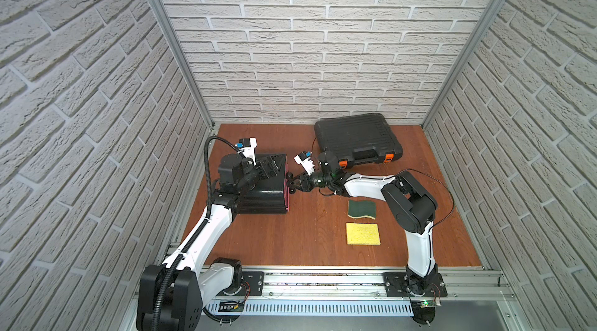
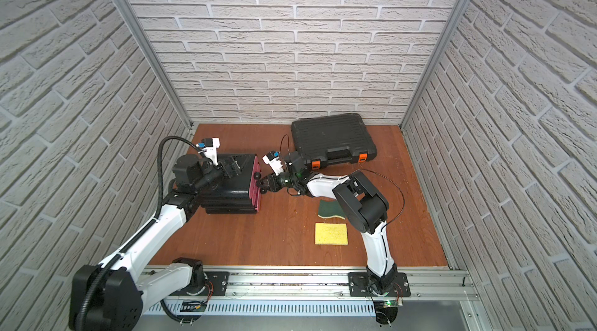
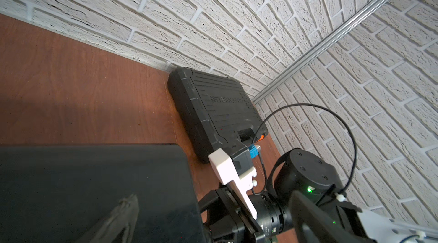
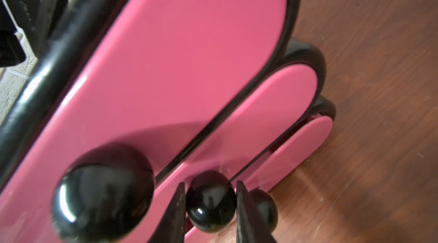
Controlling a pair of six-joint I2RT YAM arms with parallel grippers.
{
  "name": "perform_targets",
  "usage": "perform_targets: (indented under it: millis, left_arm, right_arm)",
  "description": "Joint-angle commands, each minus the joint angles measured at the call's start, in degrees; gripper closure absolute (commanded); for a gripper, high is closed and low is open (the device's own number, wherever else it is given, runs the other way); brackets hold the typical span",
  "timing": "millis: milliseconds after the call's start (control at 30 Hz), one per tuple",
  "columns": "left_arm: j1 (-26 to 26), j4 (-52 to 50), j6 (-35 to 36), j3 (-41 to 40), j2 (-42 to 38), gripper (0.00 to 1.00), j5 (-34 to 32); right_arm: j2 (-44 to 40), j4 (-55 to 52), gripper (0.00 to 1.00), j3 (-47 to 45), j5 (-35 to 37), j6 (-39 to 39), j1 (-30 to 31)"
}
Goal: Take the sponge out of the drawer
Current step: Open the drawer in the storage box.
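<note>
Wooden tabletop (image 1: 290,242) holds the drawer unit (image 1: 268,193). Right gripper (image 4: 210,183) pinches its middle knob (image 4: 211,206); left gripper (image 1: 273,167) rests spread wide on top.

High-gloss pink plastic drawer fronts (image 4: 189,63), edged in shiny black, carry a smooth, mirror-bright black ball knob (image 4: 211,203). The reddish-brown tabletop (image 1: 307,242) shows wood grain under a low sheen. The yellow foam sponge (image 1: 362,234) looks porous and dull; the green sponge (image 1: 361,209) presents a rough, fibrous scouring face. The black ribbed plastic case (image 1: 352,135) appears matt. Rough white brick-textured walls (image 1: 323,38) meet bare aluminium rails (image 1: 323,281).
</note>
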Motion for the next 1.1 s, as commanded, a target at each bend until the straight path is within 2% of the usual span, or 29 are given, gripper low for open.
perform_targets:
  millis: [0, 233, 367, 833, 1067]
  left_arm:
    - [0.7, -3.6, -1.2, -2.3, 1.8, 0.02, 0.5]
    - [1.8, -3.7, -1.3, -3.1, 1.4, 0.02, 0.4]
    - [2.6, -3.7, -1.4, -3.6, 1.2, 0.02, 0.4]
    - [3.4, -3.7, -1.4, -4.1, 0.7, 0.02, 0.5]
    - [3.4, -3.6, -1.6, -4.2, 0.4, 0.02, 0.5]
  right_arm:
    - [-1.8, 2.8, 0.88, -2.5, 1.7, 0.2, -0.1]
    - [-3.2, 5.1, 0.89, -6.5, 2.6, 1.1, -2.0]
    - [-6.7, 6.0, 0.89, -9.4, 2.6, 1.1, -3.7]
    - [-14.6, 5.9, 0.9, -20.0, 4.0, 0.5, -10.4]
    - [-17.1, 4.7, 0.9, -22.3, 5.2, 0.4, -12.5]
